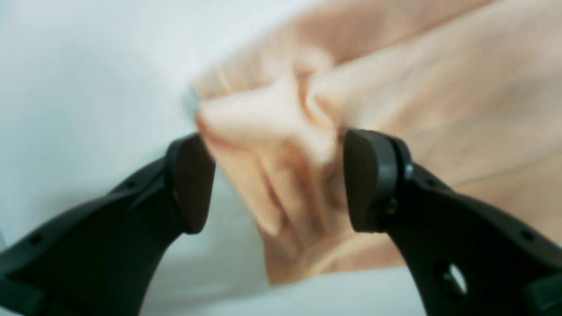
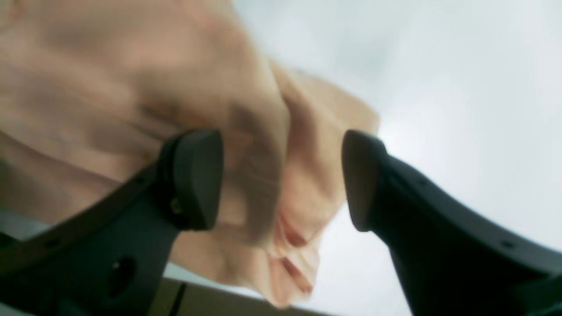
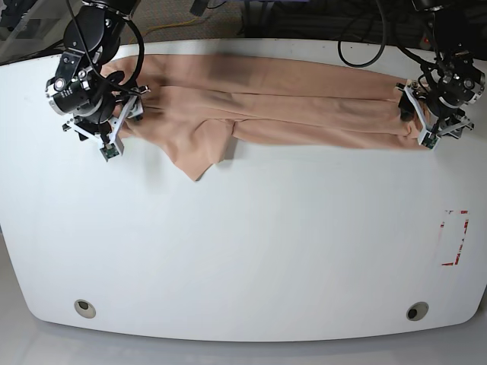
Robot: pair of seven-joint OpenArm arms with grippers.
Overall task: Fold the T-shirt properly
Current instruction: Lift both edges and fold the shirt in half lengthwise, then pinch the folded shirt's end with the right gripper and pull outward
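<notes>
**Both ends let go along the far edge**

The T-shirt (image 3: 266,103) lies stretched in a long band along the far edge of the tabletop (image 3: 251,251), with one loose flap hanging toward the middle. My left gripper (image 1: 279,180) is at the shirt's end near the far corner on the right in the base view, my right gripper (image 2: 283,180) at the opposite end. Both stand wide open; bunched cloth sits between the jaws of each, but neither pad presses it, so I hold nothing.

As I judge it, the risk is in pulling away. Thin fabric may cling to a pad or catch a finger and drag, undoing the straight band. The loose flap is uneven too, and folding over it would trap a crease.
</notes>
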